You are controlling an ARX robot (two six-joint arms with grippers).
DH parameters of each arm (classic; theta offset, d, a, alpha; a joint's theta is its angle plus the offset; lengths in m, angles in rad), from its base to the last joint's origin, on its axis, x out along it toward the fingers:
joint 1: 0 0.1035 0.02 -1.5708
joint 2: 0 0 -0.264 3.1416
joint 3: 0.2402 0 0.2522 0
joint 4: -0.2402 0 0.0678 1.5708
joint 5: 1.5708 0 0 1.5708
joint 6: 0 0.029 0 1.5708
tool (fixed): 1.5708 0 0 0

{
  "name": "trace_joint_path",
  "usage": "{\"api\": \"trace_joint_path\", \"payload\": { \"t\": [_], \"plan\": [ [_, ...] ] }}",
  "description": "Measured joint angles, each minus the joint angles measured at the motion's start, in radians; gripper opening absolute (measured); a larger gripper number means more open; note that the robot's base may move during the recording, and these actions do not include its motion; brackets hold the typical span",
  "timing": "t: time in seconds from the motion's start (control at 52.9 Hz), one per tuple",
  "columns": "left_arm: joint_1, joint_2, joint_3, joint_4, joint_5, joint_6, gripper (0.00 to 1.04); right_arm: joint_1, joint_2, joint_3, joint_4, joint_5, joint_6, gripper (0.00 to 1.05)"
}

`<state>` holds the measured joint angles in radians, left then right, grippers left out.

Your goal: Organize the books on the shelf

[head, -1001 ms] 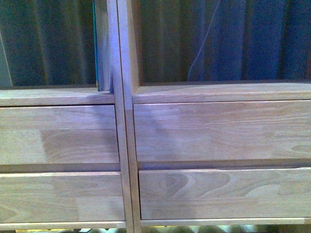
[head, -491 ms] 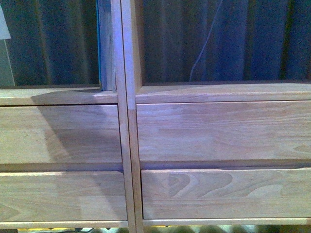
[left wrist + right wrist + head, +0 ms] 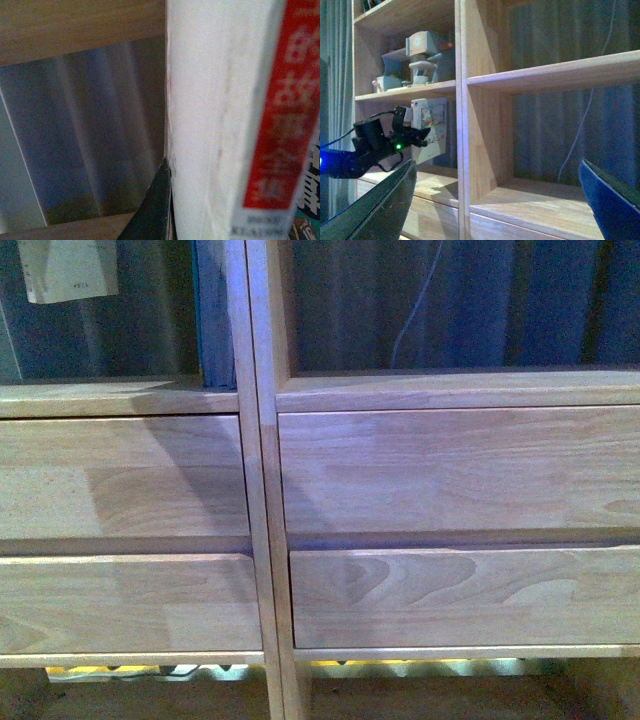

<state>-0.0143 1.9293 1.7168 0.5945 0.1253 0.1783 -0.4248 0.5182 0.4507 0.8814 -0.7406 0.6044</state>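
Note:
My left gripper (image 3: 415, 136) is shut on the white book (image 3: 431, 131) and holds it up in the left column's cubby of the shelf (image 3: 461, 100). In the left wrist view the white book (image 3: 215, 125) fills the right side, red spine mark showing, with one dark finger (image 3: 152, 212) against its cover. A corner of the white book (image 3: 68, 268) shows at the front view's top left. A slim teal-blue-edged book (image 3: 213, 315) stands against the shelf's (image 3: 258, 440) centre divider. My right gripper (image 3: 495, 200) is open and holds nothing, facing the right column's cubby.
Wooden ornaments (image 3: 420, 55) stand in the cubby above the held book. Plain drawer fronts (image 3: 450, 470) lie below the cubbies, with an open compartment beneath. A dark curtain and a thin cable (image 3: 415, 310) hang behind the backless cubbies.
The white book's corner has come into the front view at the top left. The shelf sits higher in that view, and the open compartment under its drawers shows.

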Motion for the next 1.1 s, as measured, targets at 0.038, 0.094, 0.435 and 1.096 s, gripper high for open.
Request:
{"api": "trace_joint_path", "payload": {
  "t": [0.038,0.094,0.435,1.096],
  "plan": [
    [-0.006,0.017,0.019,-0.008,-0.005,0.002,0.07,0.004,-0.004,-0.003,-0.002,0.003,-0.014,0.98],
    [-0.012,0.046,0.044,-0.016,-0.019,0.01,0.07,0.017,-0.012,-0.004,-0.023,0.013,-0.032,0.98],
    [-0.032,0.219,0.175,-0.047,-0.005,0.02,0.07,0.043,-0.036,-0.027,-0.052,0.014,-0.064,0.98],
    [-0.06,0.274,0.234,-0.087,0.02,0.074,0.81,0.04,-0.044,-0.053,-0.023,-0.025,-0.036,0.98]
  ]
}}
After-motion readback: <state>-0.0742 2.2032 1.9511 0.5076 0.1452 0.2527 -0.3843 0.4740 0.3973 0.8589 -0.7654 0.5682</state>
